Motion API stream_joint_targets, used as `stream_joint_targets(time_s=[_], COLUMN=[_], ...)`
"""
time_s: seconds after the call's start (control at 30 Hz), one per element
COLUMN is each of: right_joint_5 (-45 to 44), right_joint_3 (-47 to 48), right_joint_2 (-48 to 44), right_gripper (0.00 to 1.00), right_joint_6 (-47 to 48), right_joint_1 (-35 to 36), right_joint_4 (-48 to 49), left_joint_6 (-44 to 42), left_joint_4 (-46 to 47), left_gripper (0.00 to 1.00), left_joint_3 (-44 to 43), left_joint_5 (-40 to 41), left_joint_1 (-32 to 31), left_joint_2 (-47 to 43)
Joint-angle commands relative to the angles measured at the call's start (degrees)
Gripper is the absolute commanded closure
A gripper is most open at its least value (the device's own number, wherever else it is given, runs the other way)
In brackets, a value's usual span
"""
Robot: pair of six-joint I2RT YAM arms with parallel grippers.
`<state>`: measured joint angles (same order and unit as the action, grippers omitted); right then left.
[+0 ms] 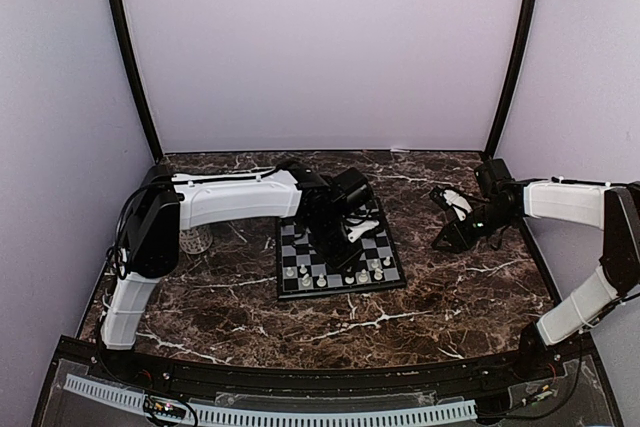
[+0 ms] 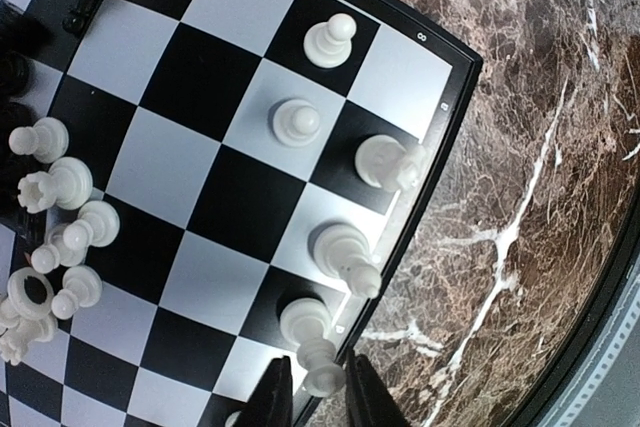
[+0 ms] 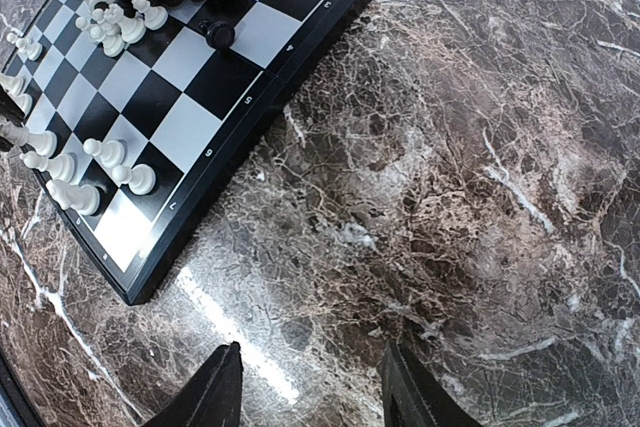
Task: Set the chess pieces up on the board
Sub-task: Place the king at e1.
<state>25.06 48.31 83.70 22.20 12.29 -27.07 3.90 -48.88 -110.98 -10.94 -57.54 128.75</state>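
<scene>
The left gripper (image 2: 318,402) hangs over the edge row of the board (image 2: 235,212), jaws narrowly parted around 1 upright white piece (image 2: 322,367). I can't tell whether they grip it. The right gripper (image 3: 312,397) stands wide and empty over the marble tabletop (image 3: 450,197) beside the board, so the left arm is nearer the unsorted white pieces (image 2: 55,237) bunched farther in.

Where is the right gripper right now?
In the top view the right gripper hangs open over the marble tabletop, to the right of the board and clear of it. Its wrist view shows the board's edge up-left and nothing between its fingers.
</scene>
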Motion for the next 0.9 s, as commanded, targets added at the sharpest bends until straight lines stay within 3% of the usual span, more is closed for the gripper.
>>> stream_joint_targets(time_s=[0.0, 0.13, 0.27, 0.43, 0.63, 0.87], right_joint_5=[0.6, 0.7, 0.7, 0.8, 0.7, 1.1], right_joint_3=[0.4, 0.4, 0.3, 0.5, 0.3, 0.2], right_joint_2=[-0.6, -0.6, -0.8, -0.5, -0.8, -0.3], right_gripper=[0.51, 0.51, 0.51, 0.51, 0.51, 0.51], right_joint_6=[0.2, 0.3, 0.3, 0.4, 0.5, 0.9], right_joint_1=[-0.3, -0.2, -0.2, -0.2, -0.3, -0.3], right_joint_4=[-0.2, -0.3, -0.4, -0.4, -0.4, -0.4], left_joint_6=[-0.1, -0.4, -1.9, -3.5, 2.0, 5.0], left_joint_4=[-1.6, -4.1, -9.6, -7.9, -3.1, 2.3], left_gripper=[0.76, 0.71, 0.6, 0.53, 0.58, 0.61], left_joint_3=[-0.1, -2.0, -9.4, -13.5, -8.7, -1.1], left_joint_5=[0.0, -0.1, 1.9, 5.7, 9.8, 8.8], left_joint_1=[0.0, 0.0, 0.0, 0.5, 5.8, 10.3], left_joint_2=[-0.4, -0.3, -1.8, -7.7, -8.7, -8.3])
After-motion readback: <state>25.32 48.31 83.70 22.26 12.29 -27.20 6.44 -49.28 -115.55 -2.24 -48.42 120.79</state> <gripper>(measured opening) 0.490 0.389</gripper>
